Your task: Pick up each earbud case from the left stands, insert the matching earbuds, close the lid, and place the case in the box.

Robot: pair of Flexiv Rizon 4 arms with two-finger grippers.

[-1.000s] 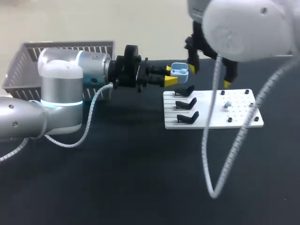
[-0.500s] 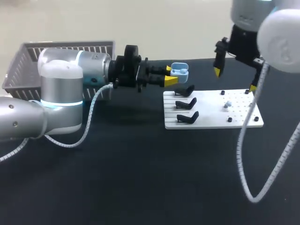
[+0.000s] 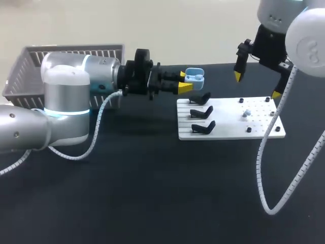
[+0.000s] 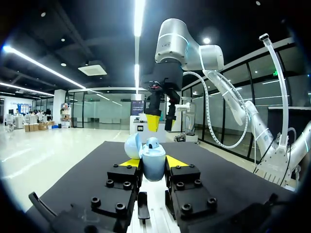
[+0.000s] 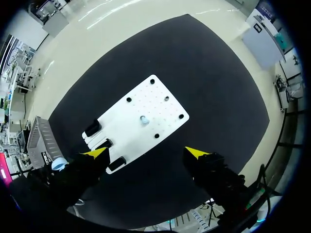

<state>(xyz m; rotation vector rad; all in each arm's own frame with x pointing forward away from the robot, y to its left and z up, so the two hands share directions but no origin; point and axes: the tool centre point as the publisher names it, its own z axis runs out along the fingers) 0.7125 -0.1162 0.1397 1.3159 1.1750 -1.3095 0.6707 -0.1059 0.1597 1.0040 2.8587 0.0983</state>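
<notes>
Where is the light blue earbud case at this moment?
In the head view the earbud case, lid open, is held in the left gripper, in the air beside the far left corner of the white board, near the black stands.

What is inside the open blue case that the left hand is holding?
One pale blue earbud stands up in the case, gripped by the left hand, lid open. The case wall hides the rest of the inside, so a second earbud cannot be confirmed.
</notes>
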